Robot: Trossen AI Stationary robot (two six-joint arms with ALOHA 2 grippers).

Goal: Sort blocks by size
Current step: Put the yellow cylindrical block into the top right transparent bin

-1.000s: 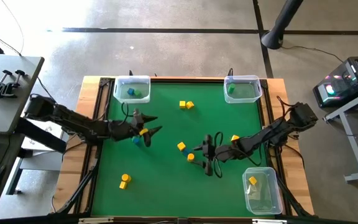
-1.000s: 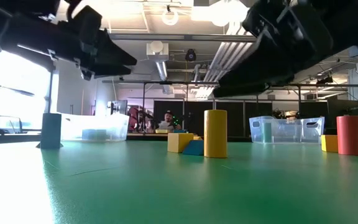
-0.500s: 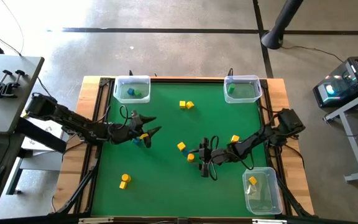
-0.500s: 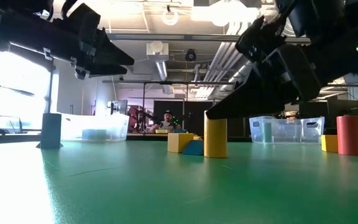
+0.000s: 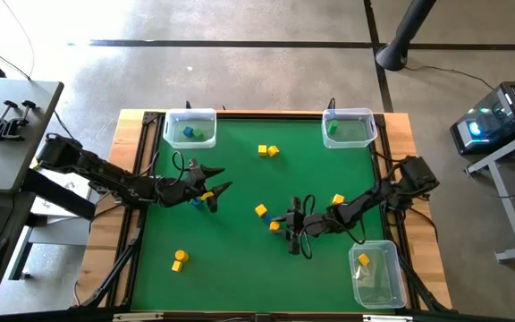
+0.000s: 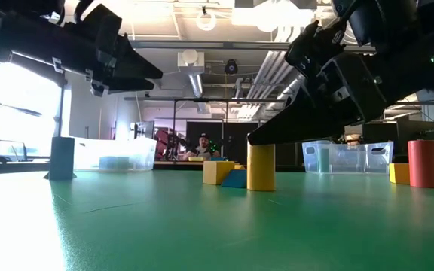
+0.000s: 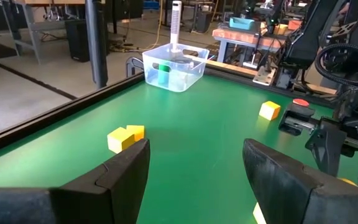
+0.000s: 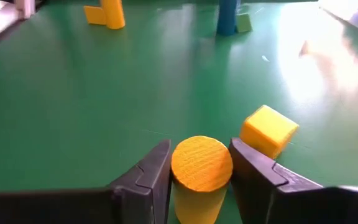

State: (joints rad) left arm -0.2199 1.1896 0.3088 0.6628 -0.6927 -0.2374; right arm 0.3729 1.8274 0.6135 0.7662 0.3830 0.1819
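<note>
A yellow cylinder [image 8: 202, 165] stands upright on its flat end on the green mat [image 5: 240, 268], right of centre, and shows in the low view as well [image 6: 261, 167]. My right gripper [image 5: 286, 222] is shut on it. A yellow cube [image 8: 268, 130] rests on the mat just beside it. My left gripper [image 5: 213, 190] hovers open over the mat's left half, above a yellow block and a blue block [image 5: 195, 202]; in the left wrist view nothing lies between its fingers [image 7: 191, 180]. More yellow blocks lie at the far middle [image 5: 268, 150] and near left [image 5: 180, 259]. My right gripper pinches the yellow cylinder's round side near its top [image 8: 180, 169] between its two fingers [image 8: 154, 177]. The fingers come slanting down from the table's right side. The cylinder stays upright with its bottom on the mat [image 6: 261, 188].
Clear bins stand at the far left [image 5: 190, 128], far right [image 5: 348, 126] and near right [image 5: 375, 273], each with blocks inside. A red cylinder [image 6: 423, 163] and a yellow cube [image 6: 399, 173] stand near the right arm. A raised black rim [image 5: 123, 179] frames the mat.
My right gripper has come down onto the yellow cylinder, and its fingers have drawn in against the cylinder's sides. The cylinder has stayed upright in place.
</note>
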